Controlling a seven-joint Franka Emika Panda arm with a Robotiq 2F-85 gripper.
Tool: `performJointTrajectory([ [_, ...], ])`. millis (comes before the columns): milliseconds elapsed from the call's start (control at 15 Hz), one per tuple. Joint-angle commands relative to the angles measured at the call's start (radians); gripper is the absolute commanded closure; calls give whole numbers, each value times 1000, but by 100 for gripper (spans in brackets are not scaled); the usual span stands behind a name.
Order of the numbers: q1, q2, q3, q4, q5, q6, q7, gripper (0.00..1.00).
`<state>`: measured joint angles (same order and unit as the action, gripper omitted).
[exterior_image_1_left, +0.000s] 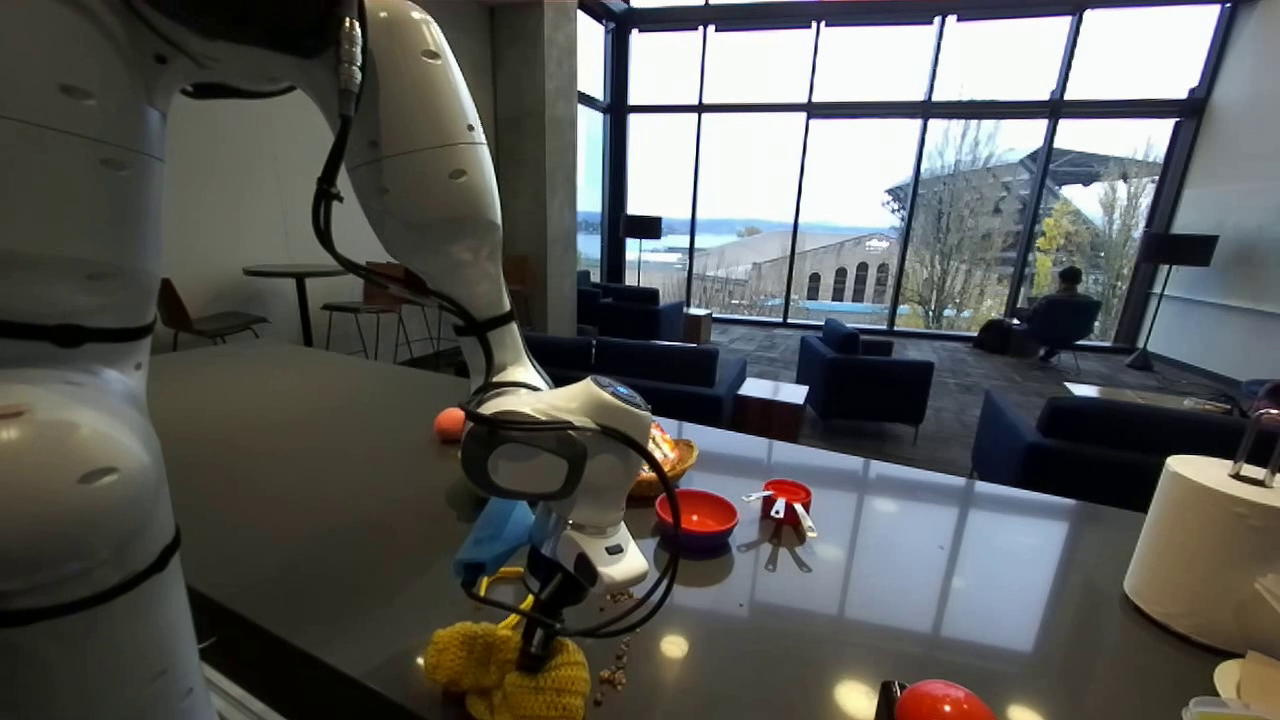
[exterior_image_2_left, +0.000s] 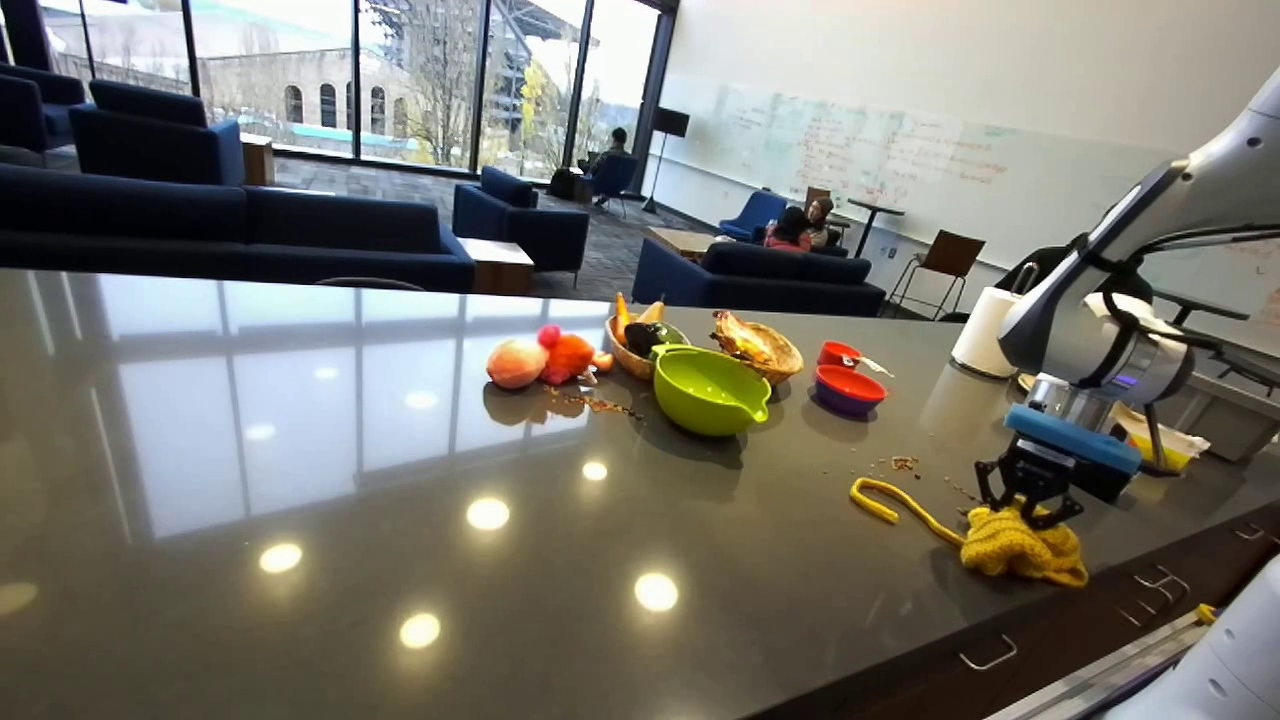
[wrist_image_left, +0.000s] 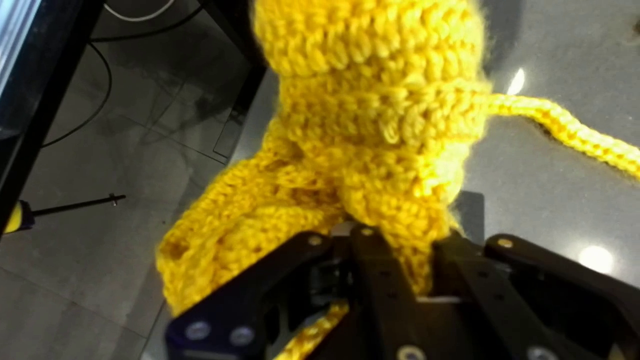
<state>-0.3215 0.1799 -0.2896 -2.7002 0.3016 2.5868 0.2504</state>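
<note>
Yellow crochetwork (wrist_image_left: 370, 110) fills the upper middle of the wrist view, bunched and creased, a fold of it pinched in the gripper (wrist_image_left: 410, 242), whose dark fingers (wrist_image_left: 380, 275) stand close together on either side. A yellow cord (wrist_image_left: 565, 117) runs from it across the grey countertop (wrist_image_left: 535, 200), and a tiled floor (wrist_image_left: 150, 240) shows beyond the edge. In an exterior view, the crochetwork lies beneath the gripper, just beside scattered brown bits (exterior_image_1_left: 612, 677); farther back stand a red bowl (exterior_image_1_left: 697, 513) and red measuring cups (exterior_image_1_left: 788, 493), and a paper towel roll (exterior_image_1_left: 1195, 550) stands well apart. In an exterior view, the crochetwork rests on the countertop near its edge with the cord curling away from it; a blue block (exterior_image_2_left: 1070, 437) sits above the gripper, and well apart are a green bowl (exterior_image_2_left: 700, 395) with a spout, two baskets (exterior_image_2_left: 787, 358) and a round peach-coloured object (exterior_image_2_left: 515, 364), with dark blue sofas (exterior_image_2_left: 340, 228) beyond the countertop.
</note>
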Motion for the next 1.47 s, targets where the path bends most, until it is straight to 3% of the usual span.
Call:
performJointTrajectory([
  [0,-10,96,28,39,97,44,-77,96],
  [400,-6,151,49,138,122,16,-133,96],
  [1400,-10,307,62,440,69,-123,-128,96],
])
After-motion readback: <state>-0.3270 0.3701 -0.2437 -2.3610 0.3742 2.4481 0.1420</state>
